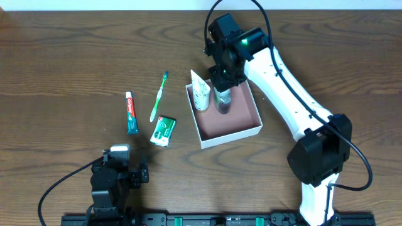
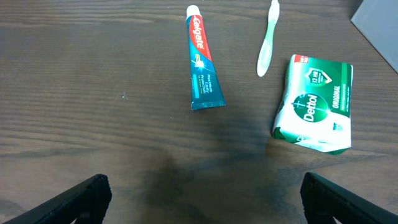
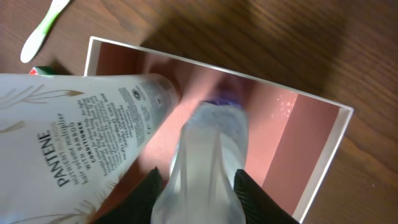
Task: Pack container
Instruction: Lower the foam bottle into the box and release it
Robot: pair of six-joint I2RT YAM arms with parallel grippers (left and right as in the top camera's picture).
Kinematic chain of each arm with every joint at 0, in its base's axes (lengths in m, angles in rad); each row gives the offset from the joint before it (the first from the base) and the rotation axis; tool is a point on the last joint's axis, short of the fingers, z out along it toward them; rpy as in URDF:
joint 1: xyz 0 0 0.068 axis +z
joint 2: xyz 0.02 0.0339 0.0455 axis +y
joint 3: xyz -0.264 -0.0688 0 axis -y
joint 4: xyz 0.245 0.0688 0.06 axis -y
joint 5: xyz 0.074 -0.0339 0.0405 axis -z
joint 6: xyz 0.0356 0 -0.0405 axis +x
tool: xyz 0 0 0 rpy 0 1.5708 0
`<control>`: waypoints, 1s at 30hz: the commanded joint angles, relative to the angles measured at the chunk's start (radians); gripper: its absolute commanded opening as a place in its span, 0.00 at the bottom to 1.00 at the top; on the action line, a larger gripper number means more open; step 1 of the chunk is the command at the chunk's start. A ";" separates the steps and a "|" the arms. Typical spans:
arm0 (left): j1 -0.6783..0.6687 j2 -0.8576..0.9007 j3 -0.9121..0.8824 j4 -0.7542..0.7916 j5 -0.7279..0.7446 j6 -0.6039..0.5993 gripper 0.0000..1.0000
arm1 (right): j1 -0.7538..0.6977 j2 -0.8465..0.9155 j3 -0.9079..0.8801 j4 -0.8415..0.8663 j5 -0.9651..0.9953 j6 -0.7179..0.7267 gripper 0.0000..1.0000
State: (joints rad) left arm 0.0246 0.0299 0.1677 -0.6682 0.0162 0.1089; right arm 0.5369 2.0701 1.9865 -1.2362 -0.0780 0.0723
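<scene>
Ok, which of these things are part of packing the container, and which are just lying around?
In the job: container, Pantene tube leaning inside it, clear bottle gripped by the right hand inside it.
Lying outside it: toothpaste, toothbrush, soap box, likely still to pack.

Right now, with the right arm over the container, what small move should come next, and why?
Probably open the right end effector and lift straight up: the clear bottle it holds already sits inside the container, beside the white tube, so only release seems left.
</scene>
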 commanded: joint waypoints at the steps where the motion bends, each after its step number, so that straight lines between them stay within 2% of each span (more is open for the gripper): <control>1: 0.002 -0.006 -0.011 0.003 -0.001 0.003 0.98 | 0.018 -0.006 0.006 0.006 -0.001 0.010 0.37; 8: 0.002 -0.006 -0.011 0.003 -0.001 0.003 0.98 | 0.020 -0.006 0.006 0.017 -0.001 0.014 0.37; 16: 0.002 -0.006 -0.011 0.003 0.000 0.003 0.98 | 0.019 -0.006 0.006 0.018 -0.001 0.020 0.33; 30: 0.002 -0.006 -0.011 0.003 0.000 0.003 0.98 | 0.016 -0.006 0.006 0.044 -0.037 0.047 0.33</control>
State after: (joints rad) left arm 0.0246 0.0299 0.1677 -0.6682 0.0162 0.1089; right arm 0.5465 2.0701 1.9865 -1.2041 -0.0875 0.1032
